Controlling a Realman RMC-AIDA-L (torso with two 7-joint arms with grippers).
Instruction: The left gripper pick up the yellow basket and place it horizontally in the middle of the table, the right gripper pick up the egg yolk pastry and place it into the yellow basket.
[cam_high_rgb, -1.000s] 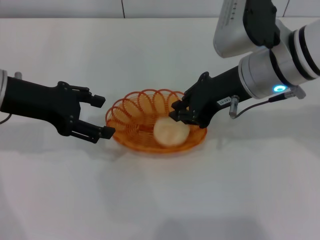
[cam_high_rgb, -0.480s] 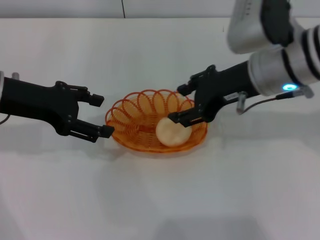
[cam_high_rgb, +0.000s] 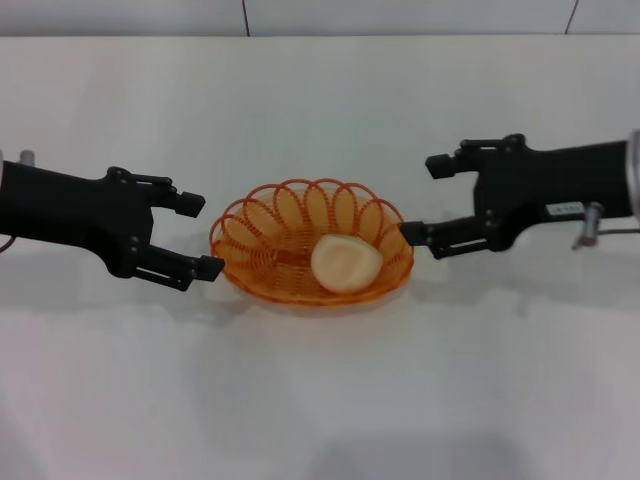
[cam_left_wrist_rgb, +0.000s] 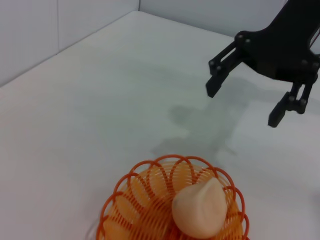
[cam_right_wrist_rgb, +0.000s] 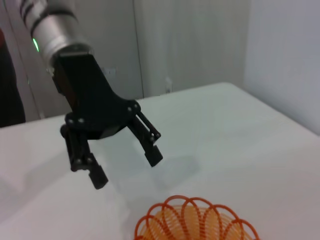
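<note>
One basket (cam_high_rgb: 300, 262), one pastry (cam_high_rgb: 346, 264) and two pincers were in view on the white surface (cam_high_rgb: 320, 400). The basket sat flat between the two pincers, its oval's long axis running across from one pincer toward the other, open side up. The single pastry lay inside it, on the half nearer the right pincer (cam_high_rgb: 432, 200), resting on the woven bottom; in the left wrist view the pastry (cam_left_wrist_rgb: 199, 208) showed a slightly pointed top.

The left pincer (cam_high_rgb: 200, 236) hung just beside the basket's rim on its own side, its lower fingertip close to the loops but not clearly touching. Its fingers were spread wide and had hold of nothing. From the right wrist view, the left pincer (cam_right_wrist_rgb: 127, 167) stood above the surface beyond the basket (cam_right_wrist_rgb: 197, 222).

The right pincer was just off the opposite rim, fingers also wide apart and empty, its lower fingertip near the rim. The left wrist view showed the right pincer (cam_left_wrist_rgb: 245, 105) raised clear of the basket (cam_left_wrist_rgb: 150, 200).
</note>
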